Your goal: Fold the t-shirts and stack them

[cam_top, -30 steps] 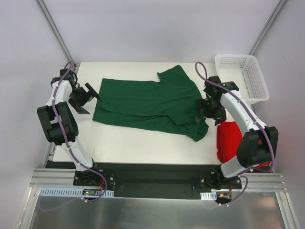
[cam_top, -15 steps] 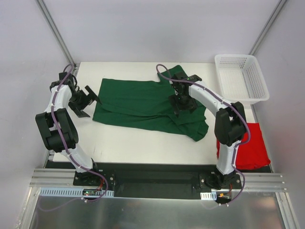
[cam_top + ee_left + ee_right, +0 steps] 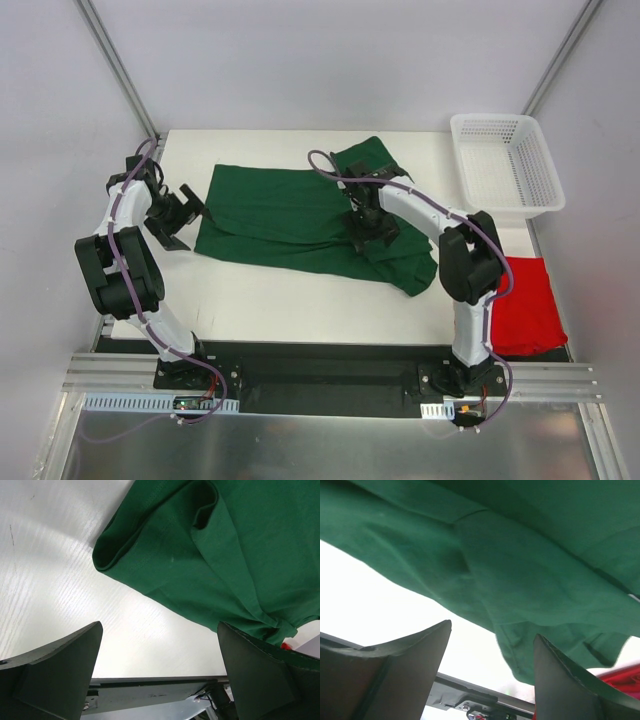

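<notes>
Spanning the table from left to right, the green t-shirt is seen unfolded, with its long axis across the arms' reach.

- The hem end is turned toward the left gripper, which is held just beside that edge, off the cloth. Its fingers are spread wide with nothing between them. In the left wrist view the rolled hem corner is seen directly ahead of the fingertips.
- The right gripper is placed over the shirt's middle right, near the rumpled sleeve. Its fingers are likewise parted and nothing is held. Contact with the cloth cannot be told.
- A folded red t-shirt is noted at the right near edge, close beside the green one. A white basket is noted at the far right corner.

The hem is judged nearer to the left arm and the sleeve end nearer to the right. Bare tabletop is left along the near side, so folding toward it is judged feasible. The bunched sleeve may need to be flattened first.
</notes>
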